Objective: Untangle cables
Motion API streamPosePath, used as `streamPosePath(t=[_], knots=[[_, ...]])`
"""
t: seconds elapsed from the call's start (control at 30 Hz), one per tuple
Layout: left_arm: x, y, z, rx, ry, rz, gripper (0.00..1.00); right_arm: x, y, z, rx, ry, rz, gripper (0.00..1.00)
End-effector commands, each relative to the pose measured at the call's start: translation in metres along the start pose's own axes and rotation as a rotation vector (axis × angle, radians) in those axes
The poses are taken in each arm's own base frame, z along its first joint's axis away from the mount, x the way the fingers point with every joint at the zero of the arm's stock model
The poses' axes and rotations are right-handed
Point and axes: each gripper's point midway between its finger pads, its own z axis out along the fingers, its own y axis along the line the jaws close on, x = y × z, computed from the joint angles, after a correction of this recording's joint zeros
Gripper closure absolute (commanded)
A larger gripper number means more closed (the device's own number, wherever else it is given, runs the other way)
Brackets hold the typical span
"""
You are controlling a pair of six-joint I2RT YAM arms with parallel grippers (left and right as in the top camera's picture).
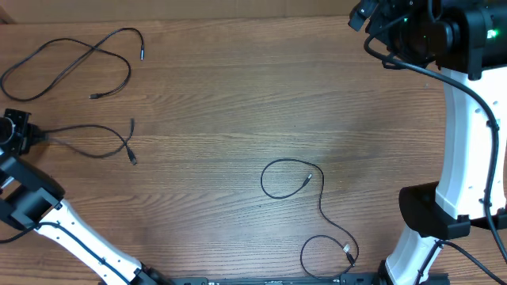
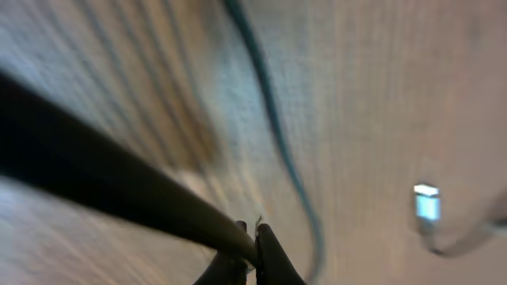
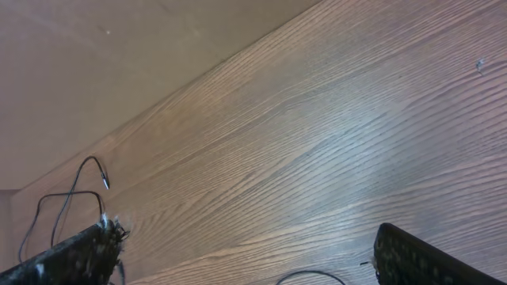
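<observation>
Three thin black cables lie apart on the wooden table. One (image 1: pixel 71 59) is looped at the far left. A second (image 1: pixel 87 129) runs from my left gripper (image 1: pixel 32 136) to two plug ends near the left middle. The third (image 1: pixel 317 198) curls at centre front. In the left wrist view my left gripper (image 2: pixel 252 237) is shut on the second cable (image 2: pixel 95 182), with a blurred strand (image 2: pixel 269 119) and a pale plug (image 2: pixel 426 202) beyond. My right gripper (image 1: pixel 366 16) is raised at the far right corner. In its wrist view it is open (image 3: pixel 245 253) and empty, with cables (image 3: pixel 71 198) in the distance.
The wooden table (image 1: pixel 238 95) ends at a far edge near the top of the overhead view. The right arm's white base (image 1: pixel 444 198) stands at the right front. The left arm (image 1: pixel 47 214) reaches along the left side.
</observation>
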Motion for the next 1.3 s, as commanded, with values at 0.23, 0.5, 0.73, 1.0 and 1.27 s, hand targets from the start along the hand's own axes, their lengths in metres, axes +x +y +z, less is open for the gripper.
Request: streamPosePath(t=[0.23, 0.5, 0.73, 1.0, 1.27], knots=[[0.01, -0.014, -0.009, 0.25, 0.113, 0.26, 0.83, -0.002, 0.003, -0.007, -0.016, -0.018, -0.01, 0.0], [0.036, -0.046, -0.023, 0.47, 0.203, 0.332, 0.77, -0.002, 0.003, -0.007, -0.015, -0.018, -0.01, 0.0], [0.042, -0.028, -0.017, 0.235, 0.163, 0.381, 0.73, -0.002, 0.003, -0.007, -0.015, -0.018, -0.01, 0.0], [0.09, -0.038, -0.015, 0.092, 0.237, 0.558, 0.21, -0.002, 0.003, -0.007, -0.015, -0.018, -0.01, 0.0], [0.153, -0.054, 0.021, -0.217, 0.281, 0.63, 0.15, -0.002, 0.003, -0.007, -0.015, -0.018, -0.01, 0.0]])
